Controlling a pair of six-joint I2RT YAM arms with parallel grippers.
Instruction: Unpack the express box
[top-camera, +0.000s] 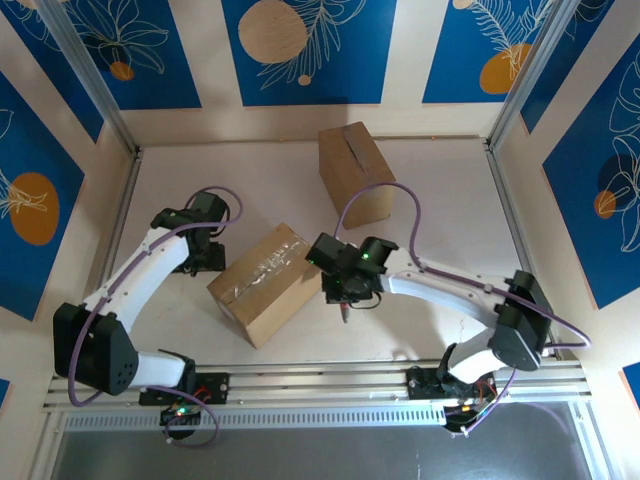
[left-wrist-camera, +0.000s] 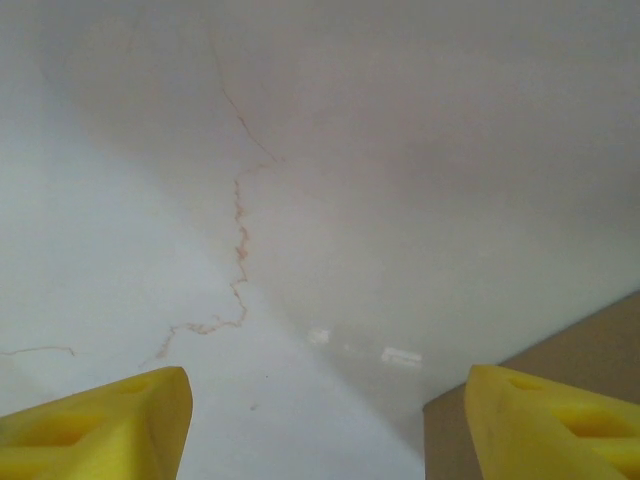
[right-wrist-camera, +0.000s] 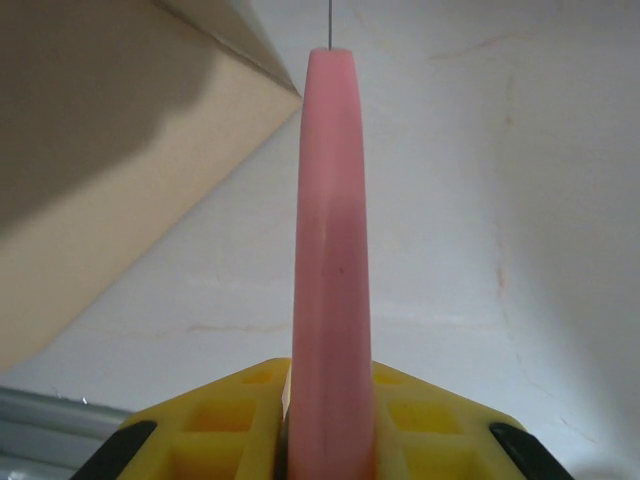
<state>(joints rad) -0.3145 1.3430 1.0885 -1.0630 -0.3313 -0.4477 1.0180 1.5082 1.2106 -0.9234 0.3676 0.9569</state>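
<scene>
Express box (top-camera: 265, 283) sits centre-left on table (top-camera: 440, 190), tape seam up. Right gripper (top-camera: 345, 288) clamps pink cutter (right-wrist-camera: 332, 250) just right of it. Left gripper (top-camera: 204, 255) gapes wide, empty, at box's left. Risk: unbraced box slides under blade, or tip digs into contents.

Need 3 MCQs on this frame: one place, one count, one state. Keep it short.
1. The taped box lies:
A) between the two grippers
B) on top of the other box
C) at the back wall

2. Boxes on the table:
A) one
B) two
C) three

3. The right gripper is:
A) open, empty
B) shut on a pink tool
C) shut on a box flap

Answers:
1 A: the left gripper is at its left, the right gripper at its right.
2 B: the taped box plus an upright box farther back.
3 B: the tool is clamped between its fingers.
</scene>
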